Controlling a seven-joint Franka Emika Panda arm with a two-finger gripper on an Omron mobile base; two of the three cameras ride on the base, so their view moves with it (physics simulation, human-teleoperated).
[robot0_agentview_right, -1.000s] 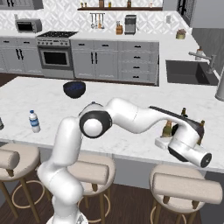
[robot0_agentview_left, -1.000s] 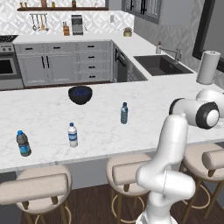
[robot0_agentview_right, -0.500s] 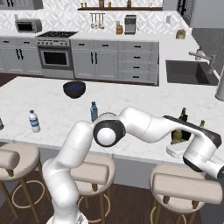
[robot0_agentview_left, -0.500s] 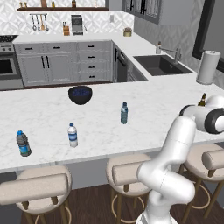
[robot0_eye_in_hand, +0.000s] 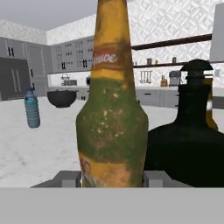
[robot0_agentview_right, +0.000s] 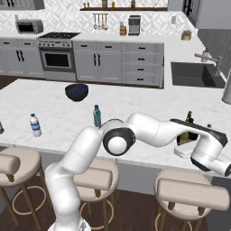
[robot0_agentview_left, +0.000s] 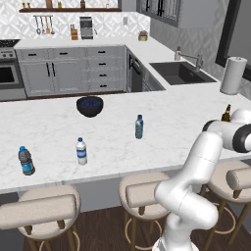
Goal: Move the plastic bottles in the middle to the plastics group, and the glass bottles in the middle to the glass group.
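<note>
In the hand view a slim green beer bottle point(robot0_eye_in_hand: 111, 109) stands upright between my finger tips, and my gripper point(robot0_eye_in_hand: 112, 179) is shut on its lower body. Close to its right stands the squat black bottle point(robot0_eye_in_hand: 188, 144), with an amber glass bottle point(robot0_eye_in_hand: 211, 114) just behind it. From the right base view my gripper point(robot0_agentview_right: 184, 145) is at the counter's right end, beside the black bottle's body. The small grey-blue water bottle point(robot0_agentview_left: 139, 127) point(robot0_agentview_right: 96, 116) stands mid-counter. The white-labelled bottle point(robot0_agentview_left: 81, 151) and the blue-labelled bottle point(robot0_agentview_left: 25, 161) stand at the left.
A dark bowl point(robot0_agentview_left: 89, 106) sits at the back of the island counter. A white paper-towel roll point(robot0_agentview_left: 232, 75) stands at the far right near the sink point(robot0_agentview_left: 181, 72). Padded stools line the counter's near edge, under my arm.
My hand has swung a little further right along the counter's near edge with the beer bottle, and the elbow has folded back toward the middle. The other bottles have not moved.
</note>
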